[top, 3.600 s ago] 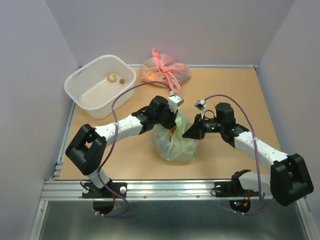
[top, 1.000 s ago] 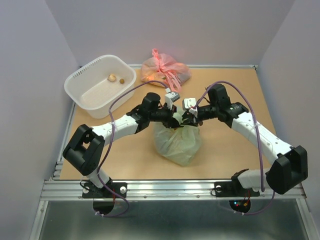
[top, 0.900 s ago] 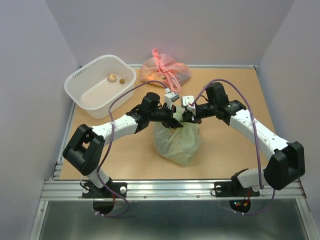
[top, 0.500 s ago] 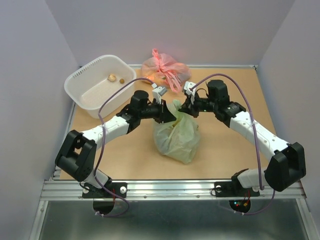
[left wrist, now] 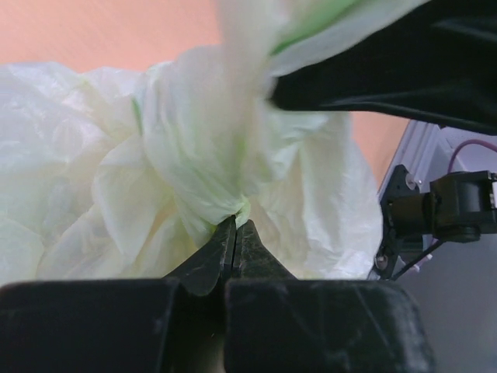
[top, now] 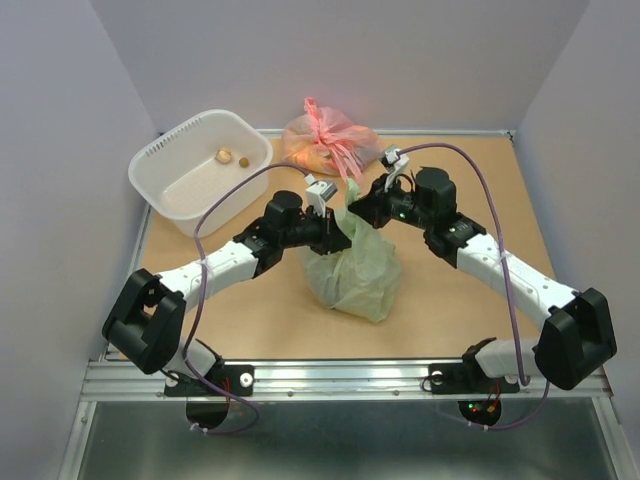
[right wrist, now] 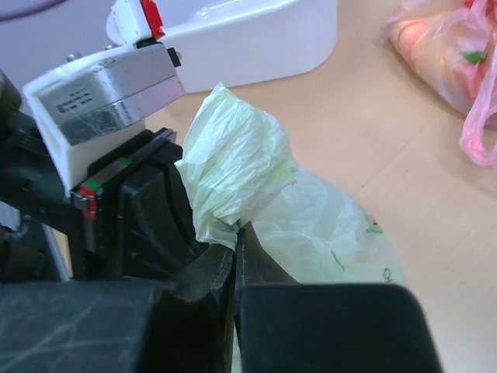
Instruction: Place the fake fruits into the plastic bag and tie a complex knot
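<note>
The pale green plastic bag (top: 356, 275) sits bunched on the table between both arms; it also shows in the left wrist view (left wrist: 93, 194) and the right wrist view (right wrist: 334, 225). The fake fruits are hidden inside it. My left gripper (top: 338, 232) is shut on a twisted green handle strip (left wrist: 225, 148) just above the bag's neck (left wrist: 235, 224). My right gripper (top: 362, 212) is shut on the other handle strip (right wrist: 237, 159), which stands up beside the left gripper. The two grippers nearly touch over the bag's top. No finished knot shows.
A white basket (top: 165, 160) stands at the back left with two small brownish items (top: 232, 157) inside; its wall shows in the right wrist view (right wrist: 256, 39). A tied pink bag (top: 330, 140) lies at the back centre, close behind the right gripper.
The right gripper has moved toward the back of the table while holding its green strip, and the bag's top is pulled up and back. The right arm has stretched out more.
</note>
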`<state>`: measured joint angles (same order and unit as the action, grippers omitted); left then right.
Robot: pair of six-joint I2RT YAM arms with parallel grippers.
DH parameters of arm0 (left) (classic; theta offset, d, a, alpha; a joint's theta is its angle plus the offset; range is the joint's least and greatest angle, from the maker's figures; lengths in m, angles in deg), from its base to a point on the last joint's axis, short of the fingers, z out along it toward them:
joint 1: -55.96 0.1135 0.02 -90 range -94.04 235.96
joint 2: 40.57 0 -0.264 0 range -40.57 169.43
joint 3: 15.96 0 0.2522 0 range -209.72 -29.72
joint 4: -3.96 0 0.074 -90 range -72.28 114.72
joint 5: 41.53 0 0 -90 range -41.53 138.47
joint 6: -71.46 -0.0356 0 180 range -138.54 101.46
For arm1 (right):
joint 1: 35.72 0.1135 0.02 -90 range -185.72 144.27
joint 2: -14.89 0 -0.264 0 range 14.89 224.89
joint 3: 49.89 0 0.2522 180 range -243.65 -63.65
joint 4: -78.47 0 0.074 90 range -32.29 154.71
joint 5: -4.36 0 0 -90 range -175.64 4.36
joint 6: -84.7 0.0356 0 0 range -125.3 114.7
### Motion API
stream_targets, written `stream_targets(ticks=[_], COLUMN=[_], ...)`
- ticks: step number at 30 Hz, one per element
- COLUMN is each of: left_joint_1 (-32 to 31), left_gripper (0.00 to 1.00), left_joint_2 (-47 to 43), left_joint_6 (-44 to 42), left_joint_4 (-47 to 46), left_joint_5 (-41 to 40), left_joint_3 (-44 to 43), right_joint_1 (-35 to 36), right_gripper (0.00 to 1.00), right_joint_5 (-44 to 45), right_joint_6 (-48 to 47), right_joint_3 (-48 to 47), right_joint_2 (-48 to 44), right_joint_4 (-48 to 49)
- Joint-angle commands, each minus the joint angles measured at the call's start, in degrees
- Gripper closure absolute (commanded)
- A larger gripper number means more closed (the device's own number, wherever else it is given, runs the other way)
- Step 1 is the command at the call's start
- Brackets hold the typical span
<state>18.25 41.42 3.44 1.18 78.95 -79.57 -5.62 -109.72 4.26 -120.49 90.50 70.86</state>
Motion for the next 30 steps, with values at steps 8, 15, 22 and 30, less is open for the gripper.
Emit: stream_targets(ticks=[8,15,22,30], left_joint_1=[-1.1,-2.1,-2.2,-2.2], left_gripper=[1.00,1.00,1.00,1.00], left_joint_2=[2.6,7.5,10.3,10.2], left_joint_6=[5.1,10.5,13.7,13.9], left_joint_4=[-4.4,-12.9,-17.0,-16.0], left_joint_5=[-5.9,-4.1,-3.4,-4.4], left_joint_3=[2.2,1.7,1.2,1.3], right_joint_1=[0.3,0.3,0.1,-10.8], right_gripper=[1.00,1.00,0.56,0.10], right_joint_5=[3.8,2.6,-2.3,-11.0], right_joint_6=[20.6,21.9,10.6,2.3], right_joint_3=[4.8,6.9,4.6,-4.2], right_joint_2=[-6.6,-7.0,-8.3,-14.3], right_joint_4=[13.5,15.3,3.0,-12.8])
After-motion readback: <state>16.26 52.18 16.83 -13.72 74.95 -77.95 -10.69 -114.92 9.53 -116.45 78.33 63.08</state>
